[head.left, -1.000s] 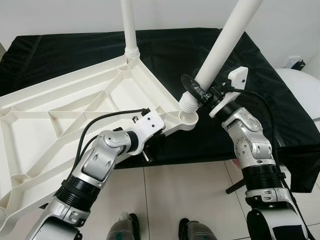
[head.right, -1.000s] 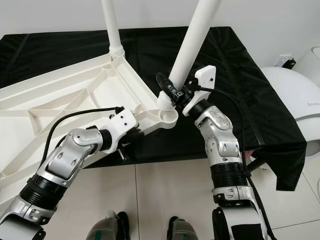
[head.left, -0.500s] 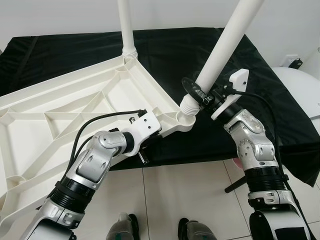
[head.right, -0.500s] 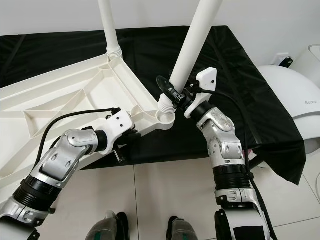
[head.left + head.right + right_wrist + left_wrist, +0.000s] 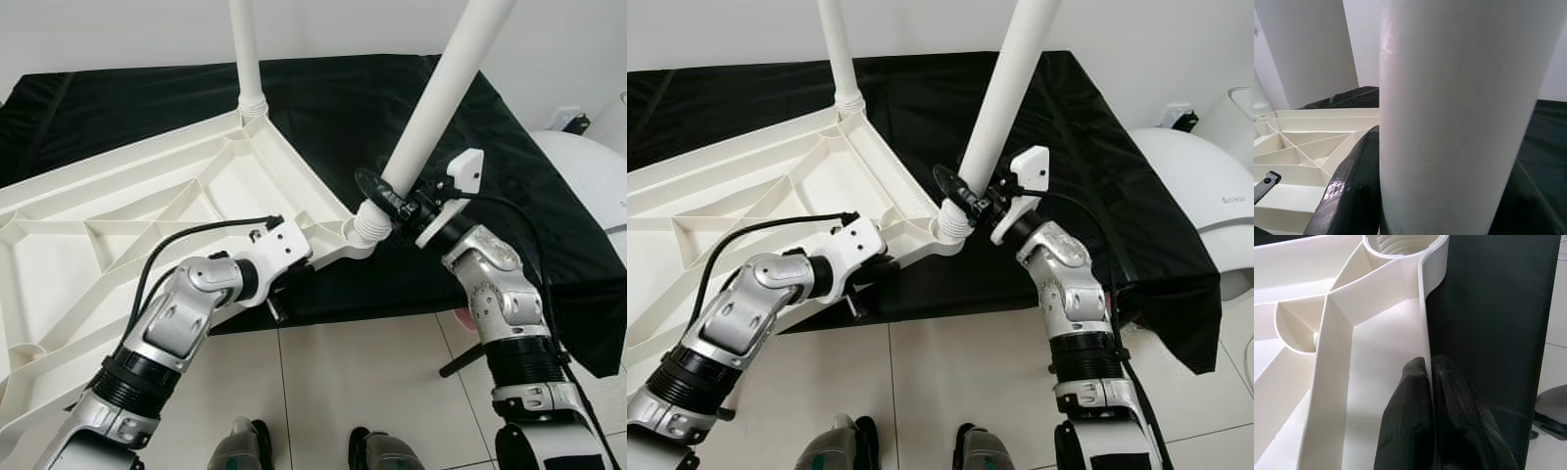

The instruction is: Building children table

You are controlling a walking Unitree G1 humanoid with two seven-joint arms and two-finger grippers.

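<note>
A white plastic tabletop [image 5: 147, 235] lies upside down, ribs up, partly on a black-covered surface. One white leg [image 5: 245, 49] stands in its far corner socket. My right gripper [image 5: 390, 199] is shut on a second white leg [image 5: 441, 88], which leans with its ribbed end at the near corner socket [image 5: 361, 233]. My left gripper [image 5: 1429, 382] is shut on the tabletop's thin rim [image 5: 1424, 323] just short of that socket. In the right wrist view the leg [image 5: 1449, 112] stands between the black fingers [image 5: 1352, 196].
The black cloth [image 5: 509, 166] hangs over the surface's near right edge. A white rounded appliance [image 5: 598, 166] stands to the right. Pale floor tiles [image 5: 372, 392] lie below, with my feet [image 5: 313, 452] at the bottom.
The right gripper has lowered the leg slightly, bringing its ribbed end closer into the corner socket. The camera has shifted a little. The left gripper keeps its hold on the rim.
</note>
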